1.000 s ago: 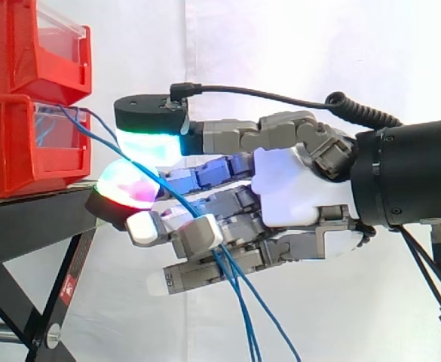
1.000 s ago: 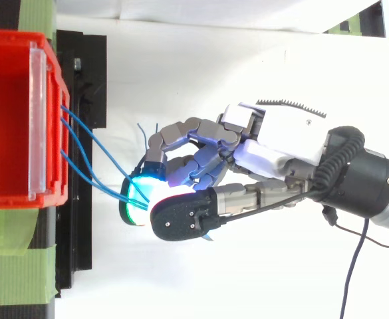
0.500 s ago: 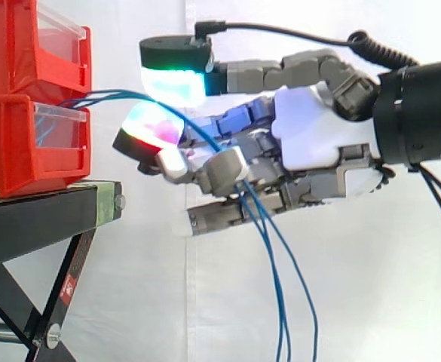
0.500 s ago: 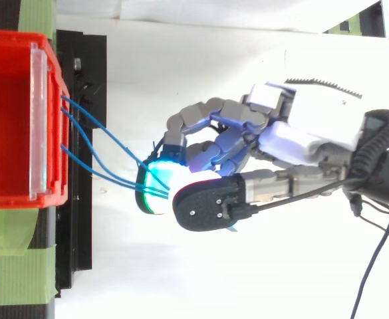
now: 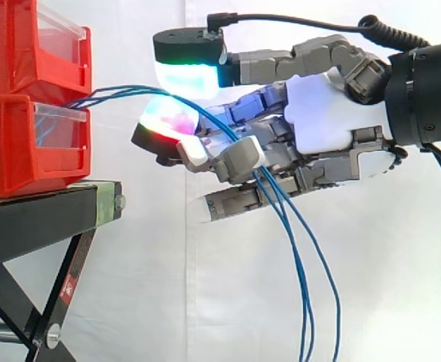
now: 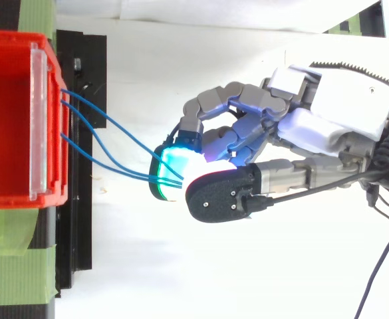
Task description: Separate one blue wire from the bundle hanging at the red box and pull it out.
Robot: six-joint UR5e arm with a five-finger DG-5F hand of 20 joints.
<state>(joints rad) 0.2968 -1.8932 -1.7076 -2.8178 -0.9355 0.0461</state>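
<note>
The blue wires (image 5: pixel 122 90) run off the side view's bottom edge; from above, the hand (image 6: pixel 327 126) hides their pinched stretch.

Blue wires (image 5: pixel 122 90), red bins (image 5: pixel 24 143), black stand (image 5: pixel 32 226)

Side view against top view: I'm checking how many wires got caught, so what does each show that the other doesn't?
Side view: the blue wires trail down below the robot hand; two red bins are stacked on the black stand. Top view: three wires leave the bin apart, converging at the robot hand; green tape. Both: the robot hand curled round the wires.
</note>
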